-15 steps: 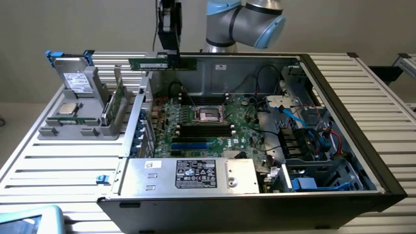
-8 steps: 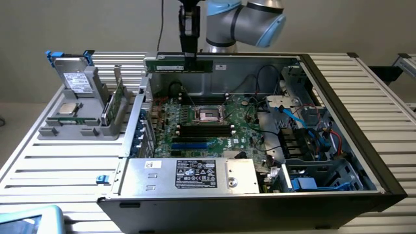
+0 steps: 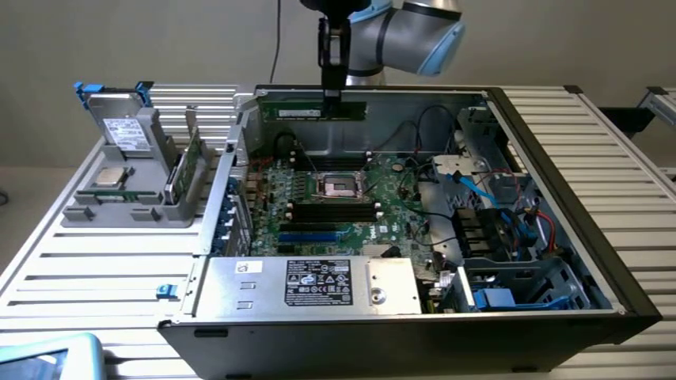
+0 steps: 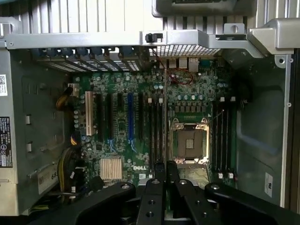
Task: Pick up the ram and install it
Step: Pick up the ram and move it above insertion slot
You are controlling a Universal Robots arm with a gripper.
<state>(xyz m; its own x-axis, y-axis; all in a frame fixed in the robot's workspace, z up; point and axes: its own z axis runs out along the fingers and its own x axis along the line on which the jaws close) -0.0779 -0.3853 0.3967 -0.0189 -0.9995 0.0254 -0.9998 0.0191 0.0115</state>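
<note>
Arm joint [image 3: 412, 32]: you see rounded silver-grey metal with a pale blue cap.
Claw [image 4: 166, 166]: black bars, with what may be round screws.

Above the gripper [image 3: 332, 98] the arm [image 3: 412, 32] runs off the top edge. The gripper covers the middle of the ram [image 3: 290, 109]; its label is too small to read.

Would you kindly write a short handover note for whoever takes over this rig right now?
Gripper: shut on the long, thin green ram stick with a white label, held level above the open black computer case.
Black memory slots on the large green motherboard: look empty.
Done: ram stick picked up.
Left: it is not yet seated in a slot.
</note>
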